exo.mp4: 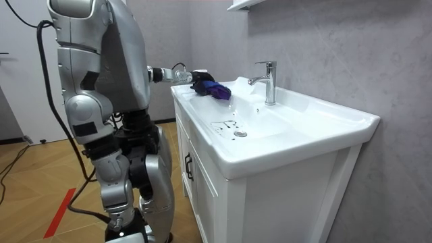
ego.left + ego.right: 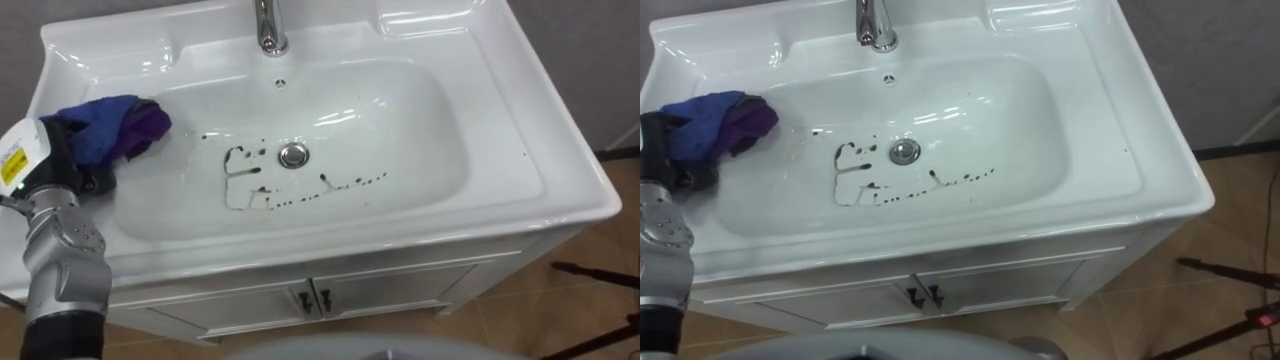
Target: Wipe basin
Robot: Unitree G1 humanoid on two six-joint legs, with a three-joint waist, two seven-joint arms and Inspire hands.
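Observation:
A white basin (image 2: 420, 215) (image 1: 317, 121) (image 2: 1120, 130) sits in front of me, with dark marks (image 2: 250, 180) (image 2: 855, 172) drawn around the drain (image 2: 293, 154) (image 2: 904, 151). My left hand (image 2: 85, 165) (image 1: 198, 79) (image 2: 685, 160) hovers over the basin's left edge, shut on a blue and purple cloth (image 2: 118, 128) (image 1: 217, 90) (image 2: 718, 125). The cloth hangs just above the bowl's left slope, left of the marks. In the room view I stand at the vanity's front, left arm stretched out over the basin.
A chrome tap (image 2: 268, 25) (image 1: 268, 81) (image 2: 875, 22) stands at the back centre. Below the basin is a white cabinet with two small door handles (image 2: 312, 298). A grey wall lies behind, and wooden floor (image 2: 590, 300) lies to the right.

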